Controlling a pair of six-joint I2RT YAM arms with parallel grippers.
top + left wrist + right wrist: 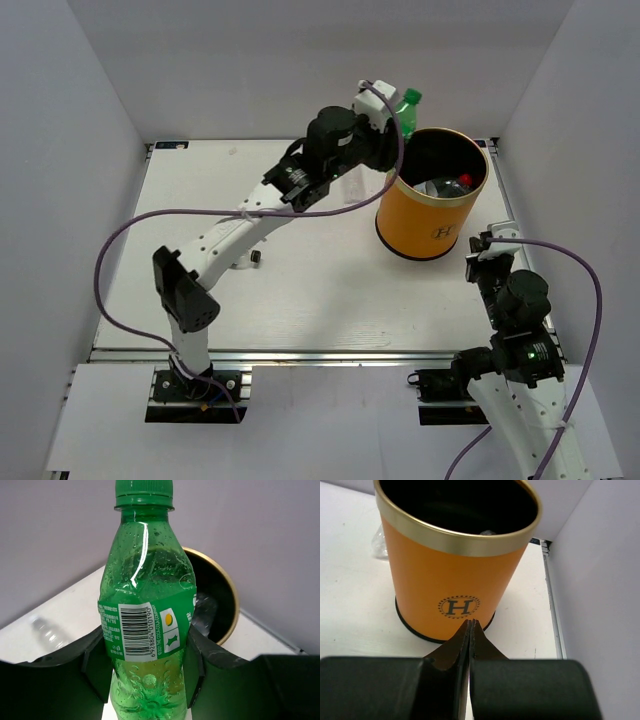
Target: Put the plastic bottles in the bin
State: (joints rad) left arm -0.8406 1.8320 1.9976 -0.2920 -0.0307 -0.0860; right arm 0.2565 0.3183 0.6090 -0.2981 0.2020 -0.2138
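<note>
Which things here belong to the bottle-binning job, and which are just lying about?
Job: green bottle in left gripper; clear bottle on table; orange bin; red-capped bottle inside it.
Bystanders: purple cables; right gripper, shut, empty.

You're looking at a white table [300,300] boxed in by plain pale walls [60,120] on its left, far and right sides, a metal rail [300,357] along its near edge, under even light.
</note>
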